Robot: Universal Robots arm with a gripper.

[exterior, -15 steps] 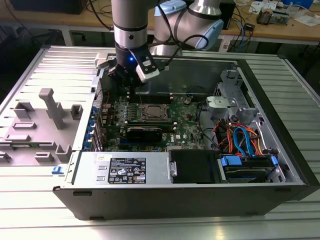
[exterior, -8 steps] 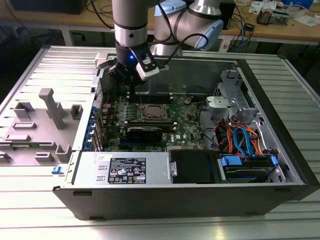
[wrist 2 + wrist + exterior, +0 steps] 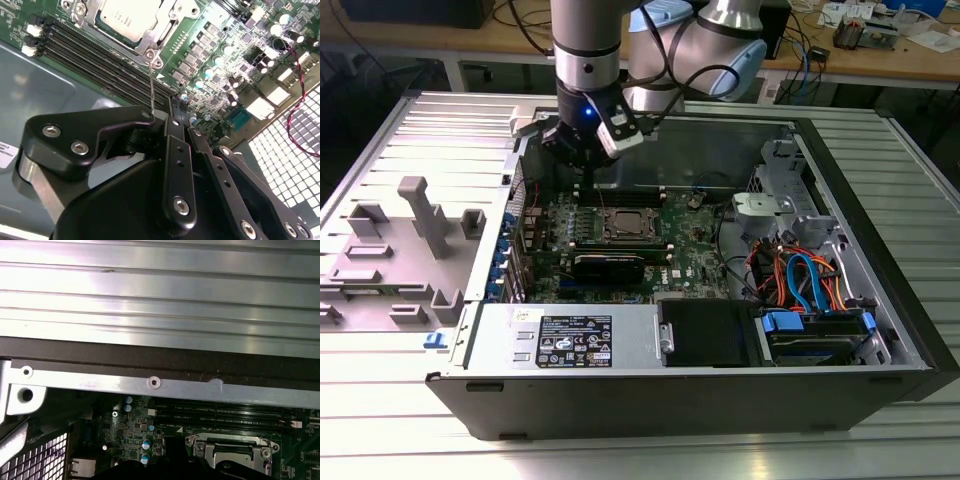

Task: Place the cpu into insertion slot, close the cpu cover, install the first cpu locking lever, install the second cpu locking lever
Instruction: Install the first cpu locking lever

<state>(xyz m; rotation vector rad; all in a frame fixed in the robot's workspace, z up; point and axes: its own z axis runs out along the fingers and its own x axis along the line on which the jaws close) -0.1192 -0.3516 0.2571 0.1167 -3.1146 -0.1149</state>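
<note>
**Tool** point(image 3: 582, 178): black, two-fingered, on the arm's wrist. It is lowered inside the open computer case point(image 3: 650, 400), on the far side of the socket as the exterior view shows it. In the second wrist view the tool point(image 3: 181, 116) has its fingers drawn together, with no gap visible at the tips.

**Locking lever** point(image 3: 151, 85): thin silvery wire rod. It runs from the socket's screwed corner to the tool and ends just beside the fingers. Whether it is pinched between them cannot be told.

**Cpu** point(image 3: 628, 224): silver-grey square, lying flat in the insertion slot point(image 3: 607, 232) at mid-board. In the second wrist view the cpu point(image 3: 127, 17) sits inside the cut-out of the cpu cover point(image 3: 165, 20). The insertion slot point(image 3: 152, 52) rims both.

**Memory slots** point(image 3: 100, 50): long, black and parallel, running directly along one socket edge. Another bank point(image 3: 220, 415) lies between the socket and the case rail.

**Case rail** point(image 3: 153, 383): a bare metal lip with a screw hole, bordering the board near the socket.

**Vent grille** point(image 3: 285, 145): perforated wall at the board's edge, with a red-black wire point(image 3: 300, 75) draped before it.

**Clearance:** space is open above the socket. A black block point(image 3: 608, 265) sits near the socket's near side. The power supply point(image 3: 570, 335) and the cabled drive bay point(image 3: 810, 285) crowd the near edge and the exterior view's right.

**Surface** point(image 3: 620, 455): ribbed metal, carrying the case. A grey fixture point(image 3: 420, 215) stands on it at the exterior view's left.
</note>
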